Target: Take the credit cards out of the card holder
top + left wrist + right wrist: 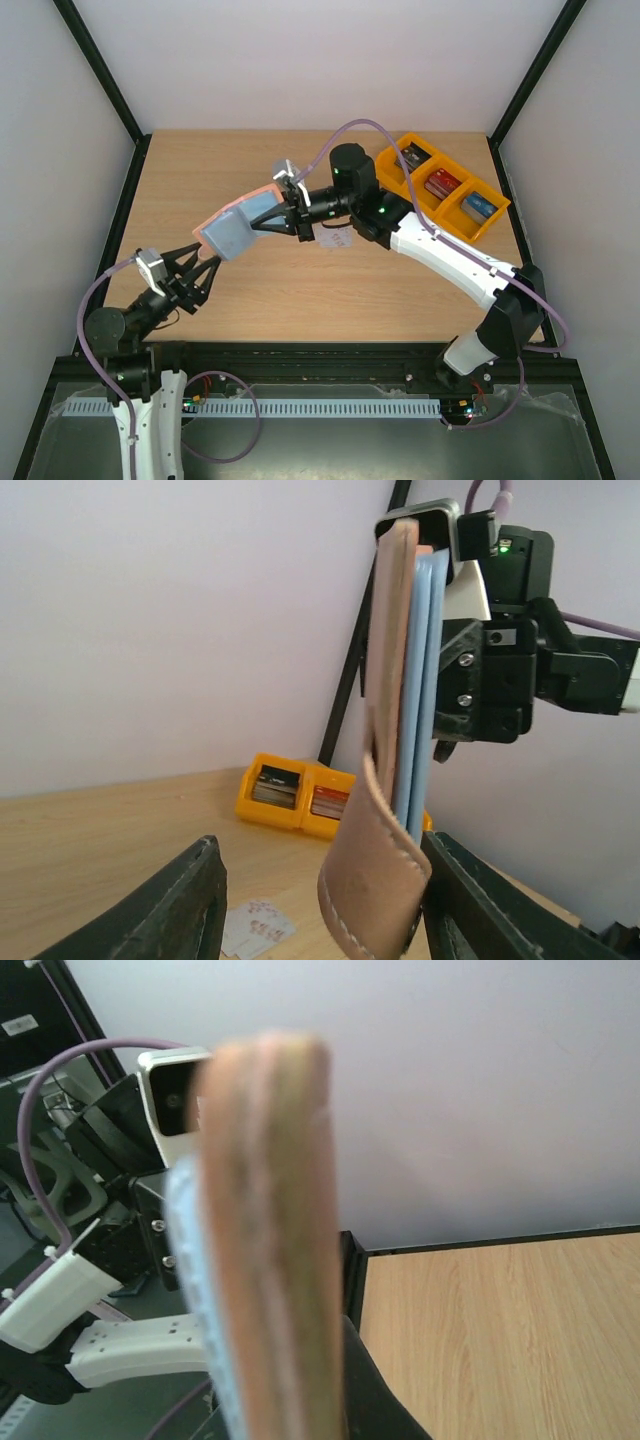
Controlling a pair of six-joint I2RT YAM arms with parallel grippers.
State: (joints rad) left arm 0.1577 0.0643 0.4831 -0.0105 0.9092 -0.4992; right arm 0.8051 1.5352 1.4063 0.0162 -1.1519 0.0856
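**A:** Where does the card holder (235,230) sit at this moment?

**B:** It is off the table (400,290), in the air at about 9 o'clock from the table's middle in the top view. It hangs folded open, with the light blue inside up and the pinkish-tan outside underneath.

**A:** Which arm has it?

**B:** The right gripper (283,208). It comes in at the holder's 2 o'clock end and is clamped tight on that edge. The left gripper (208,268) is at the 7 o'clock end. Its fingers (180,905) stand well apart either side of the tan flap (372,880) and grip nothing.

**A:** And the cards?

**B:** One credit card (335,238), whitish with faint reddish marks, lies flat on the wood at about 4 o'clock from the right gripper. That one is out. The second card is not plainly in view. In the left wrist view a white sliver (468,592) shows at the holder's far end, beside the right gripper, but whether it is a card cannot be told.

**A:** So how far along is the task?

**B:** Roughly half, by the look of it. The other card likely has to be drawn from a blue pocket, probably by the free left gripper while the right steadies the holder. The orange bins (445,185) at 2 o'clock play no part.
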